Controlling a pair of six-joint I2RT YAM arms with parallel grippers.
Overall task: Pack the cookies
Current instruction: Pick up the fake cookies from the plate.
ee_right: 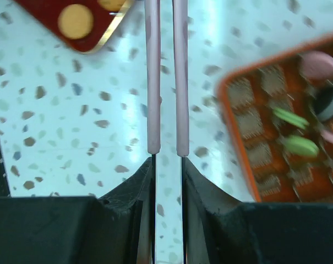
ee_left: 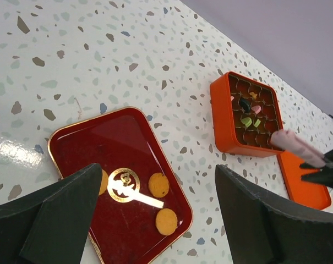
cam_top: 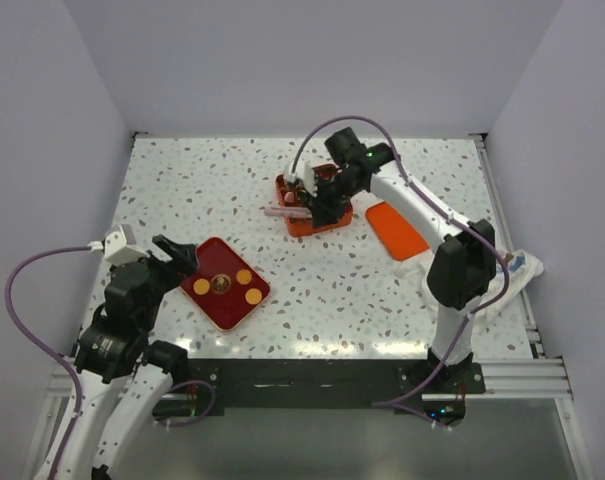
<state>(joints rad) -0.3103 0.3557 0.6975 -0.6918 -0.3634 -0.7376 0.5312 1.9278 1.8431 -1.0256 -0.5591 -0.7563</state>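
Right hand point(ee_right: 168, 159) grasping pink tweezers point(ee_right: 153, 82), left hand point(ee_left: 159, 170) released, wrist views reveal cookies point(ee_left: 246, 121) in box point(ee_left: 220, 113)

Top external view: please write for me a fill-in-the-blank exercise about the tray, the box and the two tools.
1. The tray holds ___ orange cookies.
2. The tongs gripped in the right tool are ___ in colour.
3. The orange box stands ___, with its lid flat on the table beside it.
4. The left tool, wide open by the tray, holds ___.

Missing words: three; pink; open; nothing.
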